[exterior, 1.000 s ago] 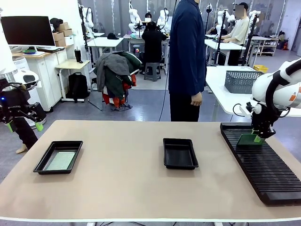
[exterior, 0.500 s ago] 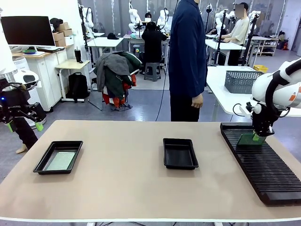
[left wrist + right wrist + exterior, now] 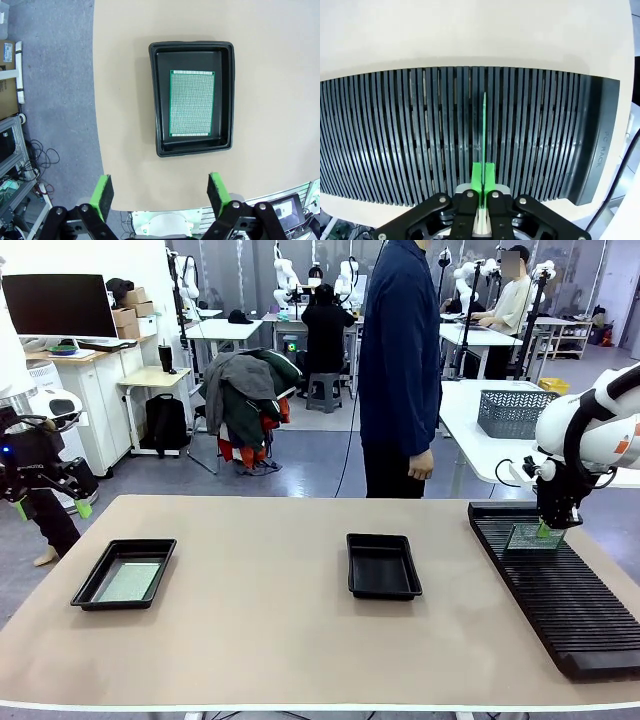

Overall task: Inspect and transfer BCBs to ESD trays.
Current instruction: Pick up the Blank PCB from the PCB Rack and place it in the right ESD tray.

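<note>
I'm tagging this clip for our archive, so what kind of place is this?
Likely a robotics or electronics lab: the right claw grips a green circuit board at a slotted black rack, and workbenches with a monitor stand behind.

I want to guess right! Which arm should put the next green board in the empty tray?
Probably right: the right pincer is shut on a board at the rack; the left pincer hangs open near the filled tray.

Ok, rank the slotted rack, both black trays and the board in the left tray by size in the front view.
1. slotted rack, largest
2. left tray
3. middle tray
4. board lying in the left tray, smallest
</note>
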Available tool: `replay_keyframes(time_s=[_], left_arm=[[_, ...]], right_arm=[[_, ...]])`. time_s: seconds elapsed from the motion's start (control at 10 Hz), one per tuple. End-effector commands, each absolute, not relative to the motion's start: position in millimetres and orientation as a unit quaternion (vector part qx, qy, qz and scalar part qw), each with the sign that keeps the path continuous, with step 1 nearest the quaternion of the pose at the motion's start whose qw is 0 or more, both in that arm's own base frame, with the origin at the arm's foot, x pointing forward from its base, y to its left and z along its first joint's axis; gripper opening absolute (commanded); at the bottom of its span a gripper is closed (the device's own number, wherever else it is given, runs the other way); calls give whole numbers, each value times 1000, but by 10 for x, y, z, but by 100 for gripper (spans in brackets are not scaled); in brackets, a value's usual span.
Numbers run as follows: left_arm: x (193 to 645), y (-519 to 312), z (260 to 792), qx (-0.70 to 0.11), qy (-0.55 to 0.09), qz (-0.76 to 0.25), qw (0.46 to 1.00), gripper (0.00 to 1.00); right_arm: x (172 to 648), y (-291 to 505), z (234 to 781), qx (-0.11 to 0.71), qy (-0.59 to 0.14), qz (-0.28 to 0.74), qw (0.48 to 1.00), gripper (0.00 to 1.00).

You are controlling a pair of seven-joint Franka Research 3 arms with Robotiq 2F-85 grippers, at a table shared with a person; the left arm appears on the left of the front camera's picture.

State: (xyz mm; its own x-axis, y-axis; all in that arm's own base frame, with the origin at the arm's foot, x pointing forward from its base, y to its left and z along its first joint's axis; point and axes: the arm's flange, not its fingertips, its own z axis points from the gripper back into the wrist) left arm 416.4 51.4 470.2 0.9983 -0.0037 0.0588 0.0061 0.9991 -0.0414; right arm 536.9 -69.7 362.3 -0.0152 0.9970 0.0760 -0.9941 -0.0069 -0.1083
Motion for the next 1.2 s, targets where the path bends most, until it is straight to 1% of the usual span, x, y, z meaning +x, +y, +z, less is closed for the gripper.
replay_keyframes(time_s=[0.0, 0.2, 0.4, 0.5, 0.9, 1.1], left_arm=[[4166, 513, 4681, -25, -33, -2, 999, 100], [4166, 513, 4681, -25, -33, -2, 999, 100], [4166, 513, 4681, -25, -33, -2, 999, 100], [4166, 513, 4681, -25, -33, -2, 999, 100], [4166, 513, 4681, -25, -33, -2, 999, 100], [4166, 513, 4681, -25, -33, -2, 999, 100]], right_arm=[[5354, -692, 3700, -11, -71, 705, 705, 0], [5190, -672, 4144, -26, -88, 702, 706, 0], [4869, -634, 4875, -57, -81, 708, 699, 0], [4678, -611, 5322, -62, -76, 711, 697, 0], [4100, -593, 6677, -51, -95, 720, 685, 0], [3941, -609, 7050, -42, -102, 723, 682, 0]])
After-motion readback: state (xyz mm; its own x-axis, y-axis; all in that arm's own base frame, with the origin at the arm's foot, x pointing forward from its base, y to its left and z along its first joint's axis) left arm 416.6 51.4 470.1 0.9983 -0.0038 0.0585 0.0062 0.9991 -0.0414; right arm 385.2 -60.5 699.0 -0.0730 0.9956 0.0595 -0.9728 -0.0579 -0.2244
